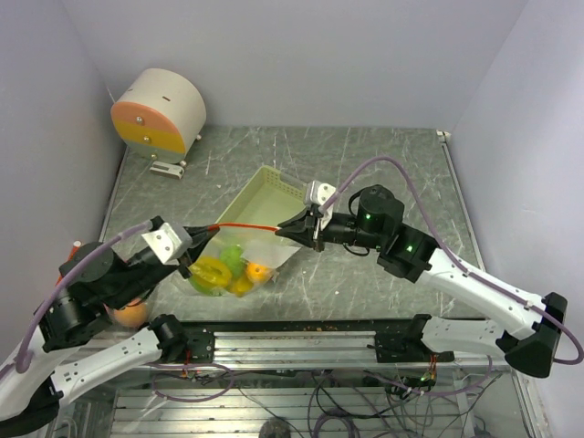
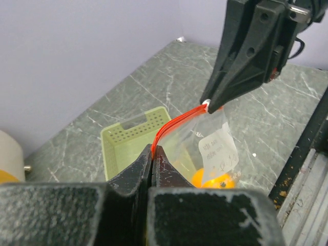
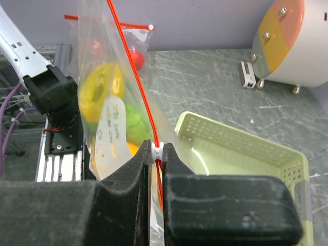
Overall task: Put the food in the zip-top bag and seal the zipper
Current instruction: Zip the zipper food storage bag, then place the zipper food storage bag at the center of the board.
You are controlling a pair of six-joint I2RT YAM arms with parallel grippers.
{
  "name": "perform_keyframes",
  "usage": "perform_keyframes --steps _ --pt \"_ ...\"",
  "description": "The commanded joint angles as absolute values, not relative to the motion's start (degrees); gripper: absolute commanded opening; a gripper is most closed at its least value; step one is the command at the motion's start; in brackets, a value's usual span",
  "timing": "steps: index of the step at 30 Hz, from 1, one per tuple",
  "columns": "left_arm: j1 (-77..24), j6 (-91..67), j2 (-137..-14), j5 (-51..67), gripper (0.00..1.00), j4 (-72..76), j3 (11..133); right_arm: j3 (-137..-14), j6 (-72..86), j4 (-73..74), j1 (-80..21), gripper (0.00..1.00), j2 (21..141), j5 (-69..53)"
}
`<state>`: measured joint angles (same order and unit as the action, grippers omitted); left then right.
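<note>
A clear zip-top bag (image 1: 239, 260) with a red zipper (image 1: 246, 226) hangs stretched between my two grippers above the table. Inside it are yellow (image 1: 212, 272), green (image 1: 233, 258) and orange (image 1: 258, 271) toy foods. My left gripper (image 1: 203, 235) is shut on the zipper's left end (image 2: 152, 149). My right gripper (image 1: 285, 230) is shut on the white slider (image 3: 158, 149) at the right end. The right wrist view shows the yellow (image 3: 100, 89) and green (image 3: 133, 120) pieces through the bag. One orange fruit (image 1: 128, 313) lies outside the bag, under my left arm.
The pale yellow-green perforated tray (image 1: 265, 196) sits just behind the bag, also in the left wrist view (image 2: 128, 138) and the right wrist view (image 3: 246, 154). A round cream, pink and yellow device (image 1: 160, 111) stands at the back left. The metal rail (image 1: 301, 333) runs along the near edge.
</note>
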<state>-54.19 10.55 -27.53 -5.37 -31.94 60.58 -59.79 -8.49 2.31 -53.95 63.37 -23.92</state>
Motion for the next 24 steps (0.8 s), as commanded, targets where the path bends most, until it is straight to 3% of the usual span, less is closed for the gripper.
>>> perform_keyframes --steps 1,11,19,20,23,24 --pt "-54.3 11.8 -24.5 -13.4 0.07 -29.5 64.3 -57.7 -6.9 4.2 -52.9 0.0 61.8 -18.6" --pt "-54.3 12.3 -22.0 -22.9 0.07 -28.2 63.7 -54.2 -4.9 5.0 -52.9 0.0 60.3 -5.2" --pt "-54.2 12.1 -24.0 -23.1 0.07 -30.1 64.2 -57.0 -2.8 8.2 -52.8 0.0 65.6 7.3" --pt "-54.3 12.0 -24.2 -23.1 0.07 -30.1 64.1 -58.4 -2.6 8.6 -52.8 0.03 66.3 8.5" --pt "-54.3 11.7 -24.9 -23.3 0.07 -29.5 63.4 -60.6 -1.4 9.0 -52.7 0.58 67.7 9.5" --pt "-54.3 11.7 -25.1 -23.8 0.07 -29.0 63.1 -61.0 -1.1 8.5 -52.8 0.72 67.7 9.0"
